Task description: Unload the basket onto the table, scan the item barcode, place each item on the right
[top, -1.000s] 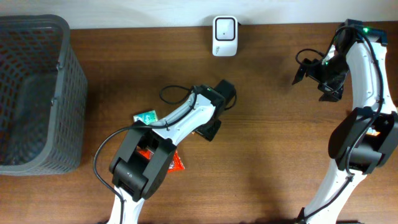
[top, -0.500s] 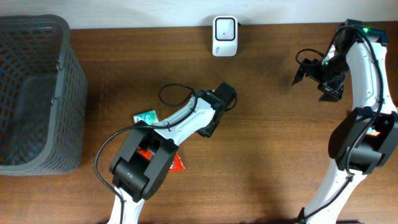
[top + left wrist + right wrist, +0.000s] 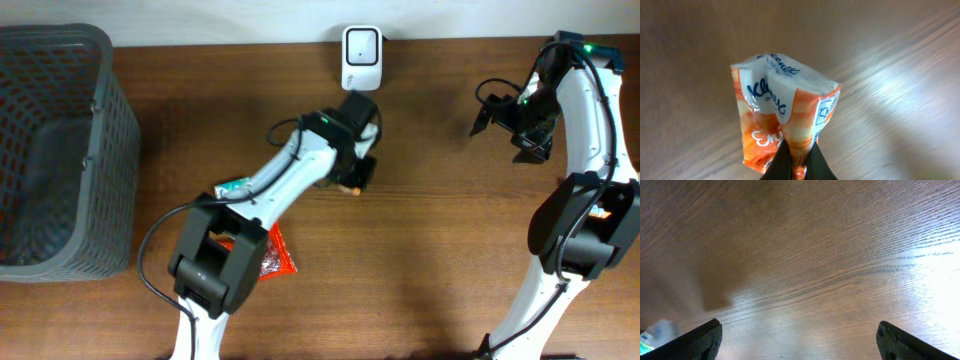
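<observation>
Two arms are seen at one wooden table (image 3: 440, 260). One dark mesh basket (image 3: 112, 150) stands at the far left edge, and one white barcode scanner (image 3: 361, 57) sits at the middle of the back edge. Three packaged items are counted: one Kleenex tissue pack (image 3: 785, 115), one red packet (image 3: 278, 256) and one green packet (image 3: 234, 186).

The left gripper (image 3: 798, 159) is closed almost fully, and the lower edge of the Kleenex tissue pack is pinched between its dark fingers. The orange and white pack is held with its blue logo facing the wrist camera. From overhead only an orange sliver of it shows under the gripper, just in front of the barcode scanner and apart from it. The pack is clear of the wood.

The right gripper (image 3: 799, 330) is spread wide over bare table near the right back corner, and nothing is held in it.

Compared with a second ago, the left arm has been stretched toward the barcode scanner and its jaws have been brought together on the pack. More of the red packet has been uncovered beside the arm's base. The green packet, the mesh basket and the right arm have not been moved.
</observation>
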Tool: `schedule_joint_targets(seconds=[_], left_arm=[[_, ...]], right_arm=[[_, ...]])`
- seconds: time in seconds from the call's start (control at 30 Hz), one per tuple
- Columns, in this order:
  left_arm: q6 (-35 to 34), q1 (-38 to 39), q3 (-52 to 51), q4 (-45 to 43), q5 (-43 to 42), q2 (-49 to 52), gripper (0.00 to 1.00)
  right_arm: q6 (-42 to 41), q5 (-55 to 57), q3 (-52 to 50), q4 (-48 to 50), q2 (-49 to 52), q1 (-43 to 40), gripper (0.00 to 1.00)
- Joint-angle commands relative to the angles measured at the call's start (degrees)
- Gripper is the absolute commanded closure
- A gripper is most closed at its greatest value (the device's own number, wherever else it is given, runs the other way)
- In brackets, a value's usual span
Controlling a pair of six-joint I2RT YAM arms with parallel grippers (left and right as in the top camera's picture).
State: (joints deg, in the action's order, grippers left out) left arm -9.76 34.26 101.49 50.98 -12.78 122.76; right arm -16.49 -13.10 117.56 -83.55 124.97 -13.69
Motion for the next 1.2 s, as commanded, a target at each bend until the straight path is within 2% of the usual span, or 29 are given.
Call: schedule_joint_targets(seconds=[0.0,0.2,0.37,0.63,0.7,0.77,0.83,0.93,1.17], left_arm=[[-9.9,-6.0,1.3,-3.1,-11.1,0.6,0.94],[-17.6,-11.4,1.3,-5.6,-18.0,4.7,0.91],[-18.4,-13.2,1.3,-8.7,-28.8,9.7,0.89],[-19.2,-13.6,1.3,-10.4,-31.0,10.7,0.84],[-19.7,-13.8,1.4,-13.4,-36.7,10.7,0.89],[-21.9,-13.8,1.4,-18.1,-42.9,10.7,0.9],[-24.2,-13.8,1.4,-18.8,-43.1,10.7,0.91],[-24.1,-13.8,1.3,-18.8,-42.2,11.1,0.89],[-23.6,-13.8,0.0,-15.2,-32.0,11.6,0.88]], right_arm=[[0.0,0.3,0.9,0.0,-1.2,-0.2,0.01],[0.0,0.3,0.9,0.0,-1.2,-0.2,0.02],[0.0,0.3,0.9,0.0,-1.2,-0.2,0.01],[0.0,0.3,0.9,0.0,-1.2,-0.2,0.02],[0.0,0.3,0.9,0.0,-1.2,-0.2,0.01],[0.0,0.3,0.9,0.0,-1.2,-0.2,0.01],[0.0,0.3,0.9,0.0,-1.2,-0.2,0.01],[0.0,0.3,0.9,0.0,-1.2,-0.2,0.01],[0.0,0.3,0.9,0.0,-1.2,-0.2,0.01]])
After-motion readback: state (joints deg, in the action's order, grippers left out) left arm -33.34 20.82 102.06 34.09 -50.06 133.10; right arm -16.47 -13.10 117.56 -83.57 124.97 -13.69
